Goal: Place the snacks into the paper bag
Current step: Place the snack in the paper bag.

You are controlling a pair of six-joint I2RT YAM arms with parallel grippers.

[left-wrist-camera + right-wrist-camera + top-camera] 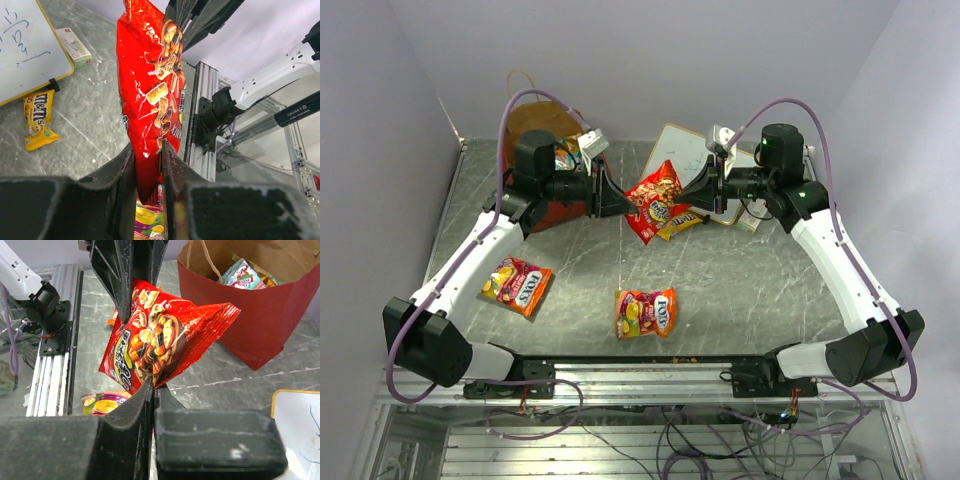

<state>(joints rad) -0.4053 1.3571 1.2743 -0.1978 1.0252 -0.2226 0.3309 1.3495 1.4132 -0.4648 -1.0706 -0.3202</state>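
The paper bag [265, 320] stands at the table's far left corner. The left hand [623, 200] grasps one edge of the red snack packet [655, 198], which is held above the table's middle. The right hand [694, 197] is clenched on the opposite edge.

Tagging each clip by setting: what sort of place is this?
Likely a robotics lab cell, not a home or shop: plain pale walls box in a grey marbled tabletop, with an aluminium rail and loose cables at its near edge.
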